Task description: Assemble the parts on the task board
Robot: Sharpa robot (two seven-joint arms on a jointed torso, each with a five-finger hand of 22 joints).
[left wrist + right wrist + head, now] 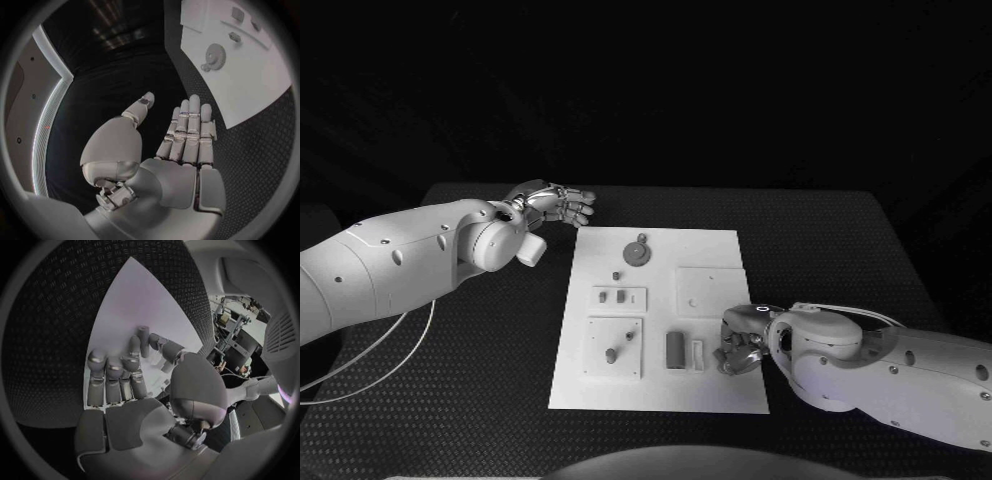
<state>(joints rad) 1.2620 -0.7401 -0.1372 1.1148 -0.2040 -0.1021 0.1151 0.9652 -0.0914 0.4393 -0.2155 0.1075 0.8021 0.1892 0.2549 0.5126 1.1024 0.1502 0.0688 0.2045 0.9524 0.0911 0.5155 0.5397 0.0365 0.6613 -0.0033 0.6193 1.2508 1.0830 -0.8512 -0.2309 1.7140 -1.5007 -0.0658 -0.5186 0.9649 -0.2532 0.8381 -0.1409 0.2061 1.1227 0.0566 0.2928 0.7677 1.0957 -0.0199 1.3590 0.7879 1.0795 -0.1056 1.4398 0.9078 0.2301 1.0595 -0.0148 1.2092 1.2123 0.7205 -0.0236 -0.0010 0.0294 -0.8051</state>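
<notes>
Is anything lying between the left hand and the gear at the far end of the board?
Nothing visible. The left hand hovers open over bare black table beside the board's far corner; only mat and white board surface separate it from the gear.

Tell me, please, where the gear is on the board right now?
In the head view the gear lies at the board's far end, nearest the left hand.

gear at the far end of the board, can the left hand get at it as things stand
Probably yes: the left hand is open and holds nothing, just off the task board's far corner, and nothing lies between it and the gear.
</notes>
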